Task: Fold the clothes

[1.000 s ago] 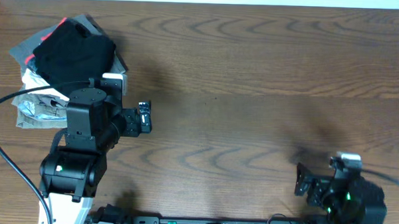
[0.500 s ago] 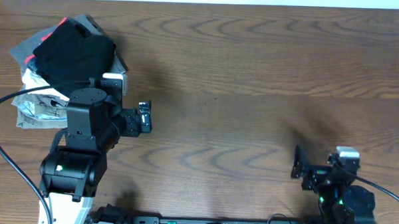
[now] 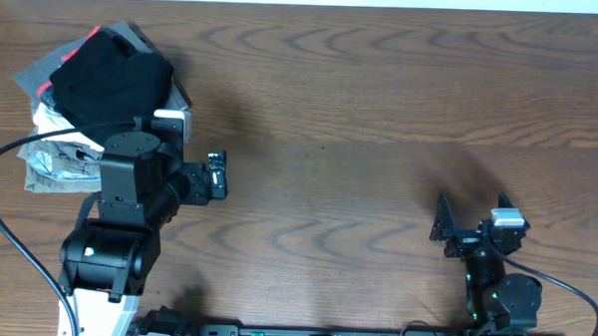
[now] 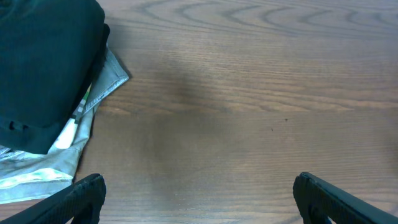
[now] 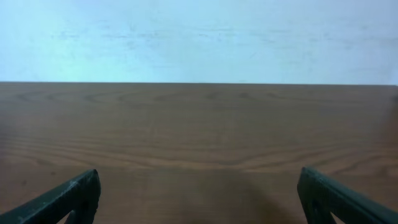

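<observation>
well, the black t-shirt (image 3: 113, 77) sat bunched on top of a stack of grey and white garments (image 3: 55, 159) in the upper left of the frame, not yet laid out. the left gripper (image 3: 216, 175) hung just right of that stack, jaws spread wide and empty, probably poised to reach for the shirt. the right gripper (image 3: 442, 233), at the lower right, was spread and empty too, kept off the middle of the table (image 3: 381, 91), i'd guess to leave folding room.
</observation>
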You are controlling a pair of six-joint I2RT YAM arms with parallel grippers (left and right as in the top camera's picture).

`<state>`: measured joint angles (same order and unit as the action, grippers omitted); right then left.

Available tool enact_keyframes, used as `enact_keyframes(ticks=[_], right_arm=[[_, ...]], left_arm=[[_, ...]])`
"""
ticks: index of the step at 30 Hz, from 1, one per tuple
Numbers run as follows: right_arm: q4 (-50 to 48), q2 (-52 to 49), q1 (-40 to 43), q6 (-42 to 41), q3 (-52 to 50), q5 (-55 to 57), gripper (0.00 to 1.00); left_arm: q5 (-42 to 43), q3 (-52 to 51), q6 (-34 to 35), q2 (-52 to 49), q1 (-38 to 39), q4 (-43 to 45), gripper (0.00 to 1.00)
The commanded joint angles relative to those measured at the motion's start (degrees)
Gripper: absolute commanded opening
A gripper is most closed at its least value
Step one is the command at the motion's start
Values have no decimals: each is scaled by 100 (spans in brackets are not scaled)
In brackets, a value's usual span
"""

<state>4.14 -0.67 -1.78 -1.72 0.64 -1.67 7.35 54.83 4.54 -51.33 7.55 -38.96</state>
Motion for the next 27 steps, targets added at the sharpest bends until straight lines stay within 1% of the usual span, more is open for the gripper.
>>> enact_keyframes(ticks=[1, 27], right_arm=[[-4, 39, -79, 304, -35, -28, 99], [-7, 39, -125, 306, -33, -26, 99]], left_arm=[[39, -28, 48, 2, -7, 0, 98], [37, -28, 48, 2, -7, 0, 98]])
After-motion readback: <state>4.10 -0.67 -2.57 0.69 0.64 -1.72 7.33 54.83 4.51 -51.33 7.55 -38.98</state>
